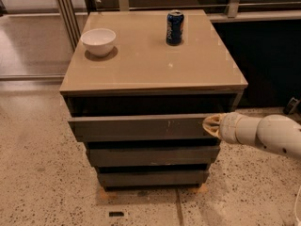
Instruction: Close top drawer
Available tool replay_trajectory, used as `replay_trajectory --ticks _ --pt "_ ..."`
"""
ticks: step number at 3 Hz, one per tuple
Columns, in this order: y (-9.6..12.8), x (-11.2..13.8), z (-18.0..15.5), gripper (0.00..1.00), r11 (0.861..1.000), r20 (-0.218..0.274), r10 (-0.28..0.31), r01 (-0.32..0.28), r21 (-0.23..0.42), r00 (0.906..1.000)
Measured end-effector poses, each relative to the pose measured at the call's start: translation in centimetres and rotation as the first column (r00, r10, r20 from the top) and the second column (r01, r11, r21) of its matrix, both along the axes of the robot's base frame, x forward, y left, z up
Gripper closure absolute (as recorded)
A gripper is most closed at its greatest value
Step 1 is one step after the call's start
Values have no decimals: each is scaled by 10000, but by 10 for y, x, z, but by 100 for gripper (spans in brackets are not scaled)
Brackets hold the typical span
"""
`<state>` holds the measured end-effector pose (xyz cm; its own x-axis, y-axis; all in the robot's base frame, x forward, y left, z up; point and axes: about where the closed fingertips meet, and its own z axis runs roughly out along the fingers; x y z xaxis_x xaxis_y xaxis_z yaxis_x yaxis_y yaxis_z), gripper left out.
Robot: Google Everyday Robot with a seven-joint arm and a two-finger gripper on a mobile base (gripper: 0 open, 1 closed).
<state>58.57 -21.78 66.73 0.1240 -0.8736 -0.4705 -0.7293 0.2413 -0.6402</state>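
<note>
The top drawer (141,127) is the widest dark grey front panel under the tan cabinet top, with small whitish scratches right of centre. It sticks out a little from the cabinet, with a dark gap above it. My gripper (211,125) comes in from the right on a white arm and its tan tip touches the right end of the drawer front.
A white bowl (99,41) and a blue soda can (175,28) stand on the tan cabinet top (150,65). Two narrower grey drawer fronts (153,155) sit below the top drawer. Speckled floor surrounds the cabinet. A dark wall stands at the right, metal rails at the back.
</note>
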Motion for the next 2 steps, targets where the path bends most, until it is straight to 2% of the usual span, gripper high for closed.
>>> replay_trajectory --ticks 1,2 --pt "-3 22 -1 100 9996 51 -225 224 153 9997" --pt "-3 22 -1 100 9996 51 -225 224 154 9997"
